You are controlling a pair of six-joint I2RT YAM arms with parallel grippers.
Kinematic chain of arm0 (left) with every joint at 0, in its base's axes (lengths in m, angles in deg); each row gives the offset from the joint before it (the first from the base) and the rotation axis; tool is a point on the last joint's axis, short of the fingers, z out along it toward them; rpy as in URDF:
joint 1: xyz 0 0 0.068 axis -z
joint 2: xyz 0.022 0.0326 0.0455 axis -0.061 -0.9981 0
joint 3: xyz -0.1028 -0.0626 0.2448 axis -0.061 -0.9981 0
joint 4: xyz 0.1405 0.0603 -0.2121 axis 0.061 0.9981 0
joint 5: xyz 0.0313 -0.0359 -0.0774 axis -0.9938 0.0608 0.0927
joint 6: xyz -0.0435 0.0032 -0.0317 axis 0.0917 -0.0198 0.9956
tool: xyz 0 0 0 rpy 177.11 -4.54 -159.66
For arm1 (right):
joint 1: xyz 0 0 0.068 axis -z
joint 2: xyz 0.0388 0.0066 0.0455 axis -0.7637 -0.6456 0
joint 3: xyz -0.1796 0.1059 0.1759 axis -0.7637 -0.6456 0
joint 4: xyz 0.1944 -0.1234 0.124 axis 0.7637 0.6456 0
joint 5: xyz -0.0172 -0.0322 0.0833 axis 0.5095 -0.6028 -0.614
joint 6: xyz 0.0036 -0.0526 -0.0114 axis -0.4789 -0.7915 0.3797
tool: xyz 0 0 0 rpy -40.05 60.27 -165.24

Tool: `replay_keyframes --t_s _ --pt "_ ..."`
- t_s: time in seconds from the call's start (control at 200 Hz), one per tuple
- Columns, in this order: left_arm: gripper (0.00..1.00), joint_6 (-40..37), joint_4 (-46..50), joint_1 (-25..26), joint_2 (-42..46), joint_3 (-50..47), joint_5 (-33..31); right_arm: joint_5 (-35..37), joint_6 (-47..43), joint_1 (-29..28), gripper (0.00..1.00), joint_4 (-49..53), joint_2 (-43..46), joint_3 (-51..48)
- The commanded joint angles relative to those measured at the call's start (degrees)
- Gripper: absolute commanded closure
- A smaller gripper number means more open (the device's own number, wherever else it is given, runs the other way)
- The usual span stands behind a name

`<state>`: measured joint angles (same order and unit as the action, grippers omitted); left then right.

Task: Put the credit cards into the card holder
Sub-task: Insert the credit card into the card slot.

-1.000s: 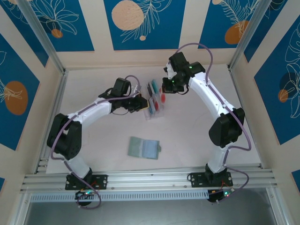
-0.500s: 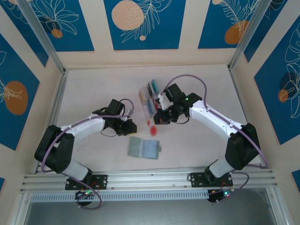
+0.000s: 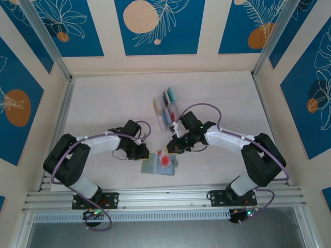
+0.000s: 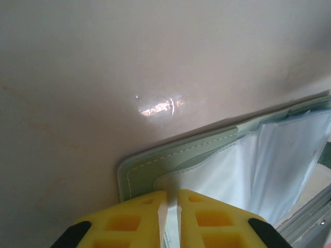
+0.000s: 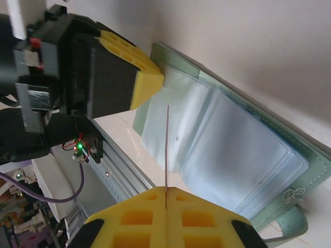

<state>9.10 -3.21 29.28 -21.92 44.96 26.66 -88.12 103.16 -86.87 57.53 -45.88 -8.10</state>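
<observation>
**Over the open card holder, near the front of the counter: red card edge-on, here's what could bite**

Near the front edge of the counter (image 3: 114,103) the card holder (image 3: 151,166) lies open and flat. The right gripper (image 5: 166,194) is clamped on one red card (image 5: 167,150), which hangs over the clear pockets (image 5: 232,150). The left gripper (image 4: 168,195) is closed down to a sliver at the holder's left corner and is not yet nipping a pocket leaf.

What I'd worry about:
- The card's edge could land on top of a pocket, not in its mouth, and skate across the plastic.
- There is no pinch on that leaf yet, so a push from the card could drag the whole holder.
- The two grippers are close together, so a bump seems possible.

Counts: one card holder, one red card in hand, two grippers. The clear rack (image 3: 166,110) further back holds several more cards, teal, blue and cream, too small for me to count.
</observation>
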Motion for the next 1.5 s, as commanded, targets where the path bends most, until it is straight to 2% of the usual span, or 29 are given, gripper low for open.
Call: replay_keyframes --t_s 0.0,0.48,1.005,1.275,1.495 --pt "0.85 -0.04 -0.47 0.84 -0.93 -2.07 -2.41 -3.49 1.65 -0.18 1.0 -2.9 -1.8 -1.49" --pt "0.86 1.11 0.59 0.8 0.81 -4.22 -7.08 -6.18 3.03 0.52 1.0 -5.96 -7.09 -4.16" --pt "0.85 2.68 -0.46 0.61 1.76 -4.66 -5.06 -12.23 5.95 1.13 1.0 -14.69 -10.56 -5.56" --pt "0.82 3.86 -0.18 0.19 3.81 -3.78 -2.31 -11.29 6.69 1.13 1.0 -17.72 -12.86 -5.81" --pt "0.8 2.29 3.73 -0.03 6.21 -3.61 -3.98 -5.6 6.55 0.14 1.0 -16.79 -14.78 -5.31"
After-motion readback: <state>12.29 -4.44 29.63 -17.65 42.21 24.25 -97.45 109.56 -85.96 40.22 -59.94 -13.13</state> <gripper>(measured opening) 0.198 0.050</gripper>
